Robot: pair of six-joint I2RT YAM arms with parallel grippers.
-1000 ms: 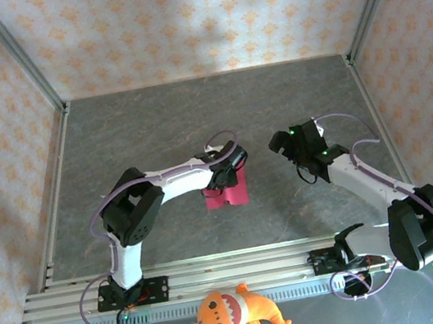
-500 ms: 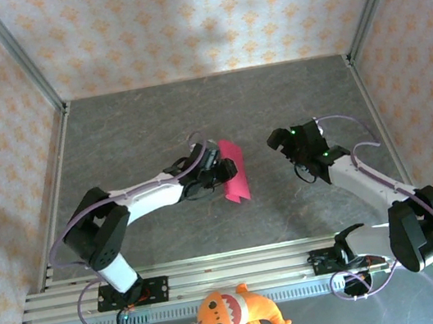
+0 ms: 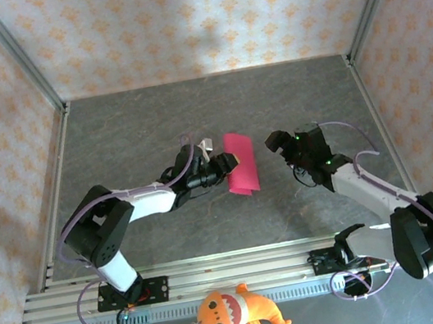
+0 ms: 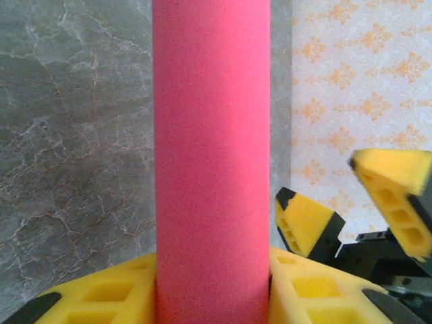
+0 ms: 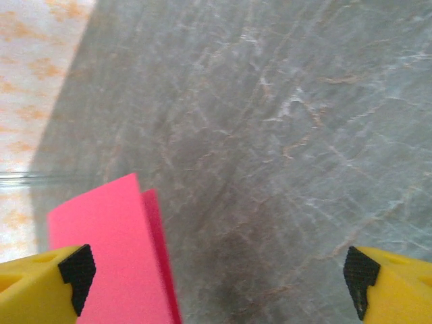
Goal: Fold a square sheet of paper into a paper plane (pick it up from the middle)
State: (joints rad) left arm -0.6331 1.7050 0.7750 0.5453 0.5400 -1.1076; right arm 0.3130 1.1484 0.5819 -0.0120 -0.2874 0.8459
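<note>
The square sheet of paper is folded into a narrow magenta-pink rectangle, held above the grey table at mid-table. My left gripper is shut on its left edge. In the left wrist view the paper rises as a pink band from between the yellow pads. My right gripper stands open just right of the paper, apart from it. Its yellow fingertips frame the table, with the paper's doubled corner by the left one. The right gripper's fingers also appear beside the paper in the left wrist view.
An orange plush toy lies in front of the aluminium rail at the near edge. Patterned walls and metal posts close the table on three sides. Grey marble table surface stretches behind the arms.
My left arm has stretched out to the right, carrying the paper toward the right gripper and lifting it higher. The right gripper has shifted slightly left toward the paper.
</note>
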